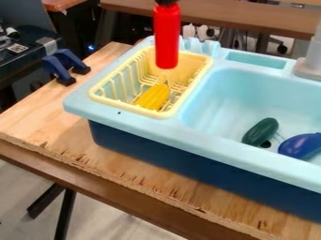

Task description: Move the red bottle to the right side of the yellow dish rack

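Your claw (166, 2) grasps red bottle (167, 37) above yellow rack (125, 107), 12 o'clock in view. Likely placing step; lower gently, clearing corn (153, 97) at 7 o'clock.

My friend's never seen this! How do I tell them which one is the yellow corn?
Find the big light-blue sink on the wooden table. The pale yellow rack is at its left end, and the corn lies inside. The corn is bumpy and deeper yellow than the rack, not smooth and red like the upright bottle higher in the picture.
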Tool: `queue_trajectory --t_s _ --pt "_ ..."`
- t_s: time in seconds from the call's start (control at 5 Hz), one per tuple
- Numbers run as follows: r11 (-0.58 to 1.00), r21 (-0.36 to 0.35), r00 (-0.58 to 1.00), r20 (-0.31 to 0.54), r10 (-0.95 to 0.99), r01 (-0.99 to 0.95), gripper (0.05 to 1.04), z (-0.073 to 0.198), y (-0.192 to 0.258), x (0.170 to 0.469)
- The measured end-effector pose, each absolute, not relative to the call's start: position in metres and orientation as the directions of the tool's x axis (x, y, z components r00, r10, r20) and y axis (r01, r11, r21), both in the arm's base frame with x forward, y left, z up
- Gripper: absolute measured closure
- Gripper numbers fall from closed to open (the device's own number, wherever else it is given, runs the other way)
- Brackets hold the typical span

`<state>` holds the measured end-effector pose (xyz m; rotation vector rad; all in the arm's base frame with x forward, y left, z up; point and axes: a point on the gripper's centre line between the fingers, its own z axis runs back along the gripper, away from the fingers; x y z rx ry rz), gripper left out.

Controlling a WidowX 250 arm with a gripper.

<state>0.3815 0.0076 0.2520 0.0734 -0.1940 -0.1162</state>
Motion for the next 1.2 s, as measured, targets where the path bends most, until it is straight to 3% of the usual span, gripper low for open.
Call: queue_trajectory --t_s 0.4,0.8,1.0,1.2 --pt "0.987 0.03 0.973 0.162 -0.161 0.158 0.944 0.238 -0.002 0.409" --pt "0.987 -0.003 0.975 0.155 -0.159 0.161 0.944 0.23 -0.01 0.415" --pt "0.99 -0.037 0.984 0.121 -0.134 0.139 0.944 0.212 -0.004 0.414" --pt "0.991 -0.025 0.985 0.119 -0.126 0.13 0.944 0.211 -0.002 0.414"
